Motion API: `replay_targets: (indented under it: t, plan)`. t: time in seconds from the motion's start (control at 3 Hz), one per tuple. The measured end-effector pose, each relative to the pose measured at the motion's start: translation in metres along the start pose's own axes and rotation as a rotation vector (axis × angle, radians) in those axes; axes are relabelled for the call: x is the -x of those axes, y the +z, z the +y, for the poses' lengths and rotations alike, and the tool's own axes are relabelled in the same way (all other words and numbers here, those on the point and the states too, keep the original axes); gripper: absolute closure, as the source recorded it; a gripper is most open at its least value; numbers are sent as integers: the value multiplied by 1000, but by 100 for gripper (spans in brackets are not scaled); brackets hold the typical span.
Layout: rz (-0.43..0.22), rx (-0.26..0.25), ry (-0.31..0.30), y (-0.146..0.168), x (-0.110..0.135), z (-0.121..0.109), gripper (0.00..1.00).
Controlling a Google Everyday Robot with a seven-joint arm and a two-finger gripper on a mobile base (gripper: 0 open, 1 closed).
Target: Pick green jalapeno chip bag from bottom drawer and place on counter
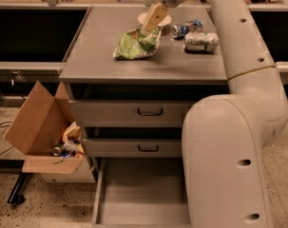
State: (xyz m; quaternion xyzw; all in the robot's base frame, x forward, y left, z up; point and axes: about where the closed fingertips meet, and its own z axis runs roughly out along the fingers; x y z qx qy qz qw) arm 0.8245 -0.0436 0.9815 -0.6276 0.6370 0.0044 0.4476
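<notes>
The green jalapeno chip bag (135,44) lies flat on the grey counter (96,56), near its middle back. My gripper (152,19) hangs tilted well above the bag's upper right corner. The bottom drawer (143,194) is pulled out at the foot of the cabinet, and its grey floor shows nothing on it. My arm's large pale body (229,160) hides the drawer's right part.
A blue can (186,28) and a silver can (200,42) lie on the counter to the right of the bag. A white bowl (158,19) sits behind the gripper. An open cardboard box (39,127) with trash stands left of the cabinet. The two upper drawers (148,112) are shut.
</notes>
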Motion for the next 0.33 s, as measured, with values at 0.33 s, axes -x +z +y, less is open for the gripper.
replay_targets:
  t: [0.33]
  plan:
    - [-39, -53, 45, -28, -12, -17, 0]
